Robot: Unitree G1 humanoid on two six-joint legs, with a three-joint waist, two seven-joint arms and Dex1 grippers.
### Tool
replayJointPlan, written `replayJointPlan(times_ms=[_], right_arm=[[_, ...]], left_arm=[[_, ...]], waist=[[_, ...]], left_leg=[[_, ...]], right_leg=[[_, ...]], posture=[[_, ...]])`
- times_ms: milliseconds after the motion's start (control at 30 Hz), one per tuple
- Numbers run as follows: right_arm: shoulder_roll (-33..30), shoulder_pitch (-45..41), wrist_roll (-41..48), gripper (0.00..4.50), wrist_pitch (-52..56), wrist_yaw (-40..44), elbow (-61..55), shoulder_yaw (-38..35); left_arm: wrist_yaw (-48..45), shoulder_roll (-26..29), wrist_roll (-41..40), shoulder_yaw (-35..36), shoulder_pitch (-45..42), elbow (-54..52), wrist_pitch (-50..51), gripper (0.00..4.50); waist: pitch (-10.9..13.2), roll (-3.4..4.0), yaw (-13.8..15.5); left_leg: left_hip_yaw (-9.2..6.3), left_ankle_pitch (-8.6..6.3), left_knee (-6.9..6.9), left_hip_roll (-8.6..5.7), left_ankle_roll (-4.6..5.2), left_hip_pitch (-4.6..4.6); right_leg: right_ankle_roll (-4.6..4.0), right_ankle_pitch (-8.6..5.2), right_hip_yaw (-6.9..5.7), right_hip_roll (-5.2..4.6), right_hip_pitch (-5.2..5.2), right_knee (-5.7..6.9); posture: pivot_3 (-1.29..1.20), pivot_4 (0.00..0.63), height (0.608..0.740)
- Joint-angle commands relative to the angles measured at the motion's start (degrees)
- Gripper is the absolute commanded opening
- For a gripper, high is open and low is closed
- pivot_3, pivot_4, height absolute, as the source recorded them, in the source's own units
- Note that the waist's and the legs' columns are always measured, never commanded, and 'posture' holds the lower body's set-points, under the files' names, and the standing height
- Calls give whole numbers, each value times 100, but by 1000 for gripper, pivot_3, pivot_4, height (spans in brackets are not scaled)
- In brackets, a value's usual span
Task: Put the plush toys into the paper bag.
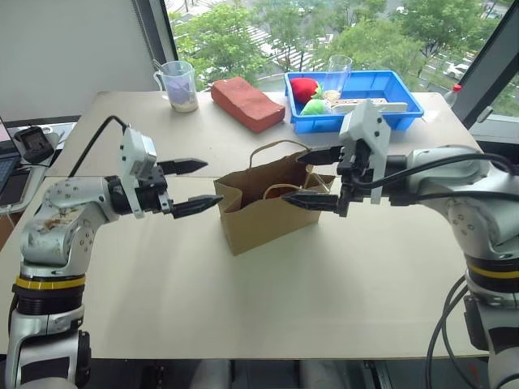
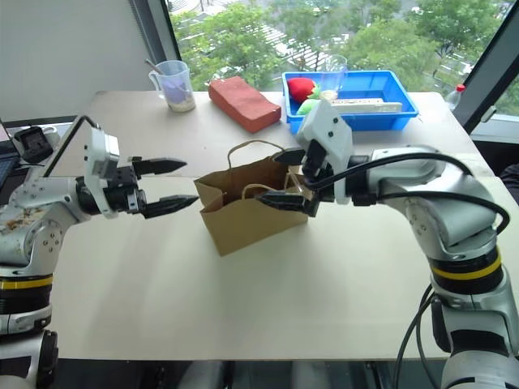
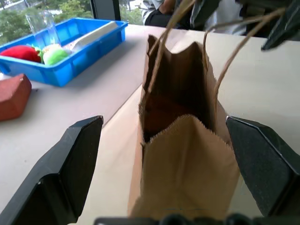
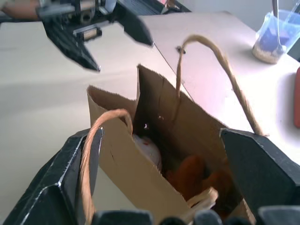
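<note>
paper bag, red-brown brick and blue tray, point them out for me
paper bag (image 1: 263,217), left eye view, front panel
red-brown brick (image 1: 247,104), left eye view, top face
blue tray (image 1: 405,106), left eye view, right rim

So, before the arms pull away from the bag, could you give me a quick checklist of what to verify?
1. Paper bag standing upright on the table: ok.
2. Plush toys inside the bag: the right wrist view shows a white shape and a brown-orange one at the bottom; ok, though which toy is which cannot be told for certain.
3. Left gripper open and holding nothing: ok.
4. Right gripper open, over the bag's mouth: ok.
5. Cord handles free of the right gripper's fingers: cannot tell; one loop runs close to a finger.
6. No toy left on the table outside the bag: ok, none seen.
</note>
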Motion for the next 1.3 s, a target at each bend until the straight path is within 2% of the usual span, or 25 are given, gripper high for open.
replayJointPlan(times_ms=[33,200,433,667,833,1000,1300], right_arm=[[-206,-443,695,4482,361,646,47,-351],[-419,-713,781,4482,399,987,285,-288],[-421,-997,941,4482,564,1022,438,-348],[-467,-975,889,4482,493,1047,385,-310],[-586,-932,799,4482,421,1147,291,-225],[-615,-891,767,4482,393,1177,220,-209],[-607,-844,623,4482,339,1151,243,-198]], left_arm=[[-26,-251,250,-235,-122,319,-635,4500],[-438,-403,143,-498,-282,775,-724,4500],[-1099,-168,-42,-825,-85,491,-427,4500],[-1064,-355,259,-1011,-13,516,-922,4500],[-1084,-192,179,-1006,204,196,-754,4500],[-823,-100,151,-878,456,-184,-681,4500],[651,-597,156,-880,1156,-1328,-250,4500]], waist=[[0,0,64],[0,-1,88],[0,-1,27],[0,-1,56],[0,-1,36],[0,-1,39],[0,-1,57]], left_leg=[[0,0,0,1,0,0],[0,0,1,0,0,-1],[1,-1,0,1,1,-4],[2,0,0,0,0,-4],[2,-1,0,1,1,-8],[4,0,0,1,1,-17],[4,0,1,1,0,-19]], right_leg=[[0,0,-1,0,1,1],[0,0,-3,0,6,-5],[0,0,-2,0,-6,3],[0,0,-1,0,-5,3],[0,0,-1,0,-12,4],[0,0,1,0,-29,13],[-1,0,2,0,-30,15]], posture=[[0,150,740],[0,150,740],[0,150,740],[0,150,740],[0,150,740],[0,150,740],[0,150,740]])
